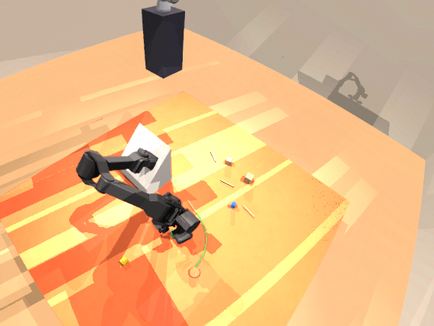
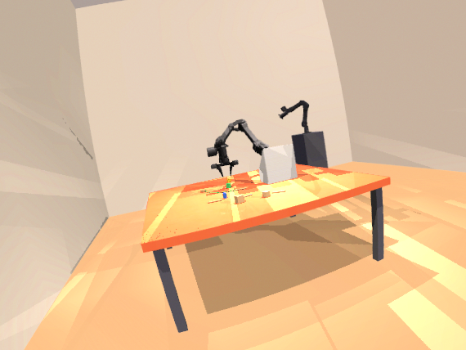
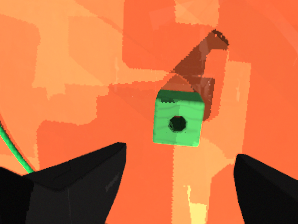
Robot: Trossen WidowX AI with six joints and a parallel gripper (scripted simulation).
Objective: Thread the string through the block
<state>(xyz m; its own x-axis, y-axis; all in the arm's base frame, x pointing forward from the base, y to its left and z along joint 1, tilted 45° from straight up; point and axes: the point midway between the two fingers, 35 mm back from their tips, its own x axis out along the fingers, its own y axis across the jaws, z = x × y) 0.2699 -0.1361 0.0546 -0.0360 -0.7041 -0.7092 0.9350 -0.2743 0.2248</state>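
Note:
The green wooden block stands on the table, its dark hole facing the wrist camera. My gripper is open, about halfway, above the table near the block. Nothing is between its fingers; the block shows just beyond the fingertips in the wrist view. In the top view the arm hides most of the block. The green string curves from the round button to the thin stick, which lies on the table beside the arm's wrist.
A yellow cube lies to one side of the green block. A blue object, two pale blocks and loose sticks lie on the other side of the string. A white wedge-shaped stand is at the arm's base.

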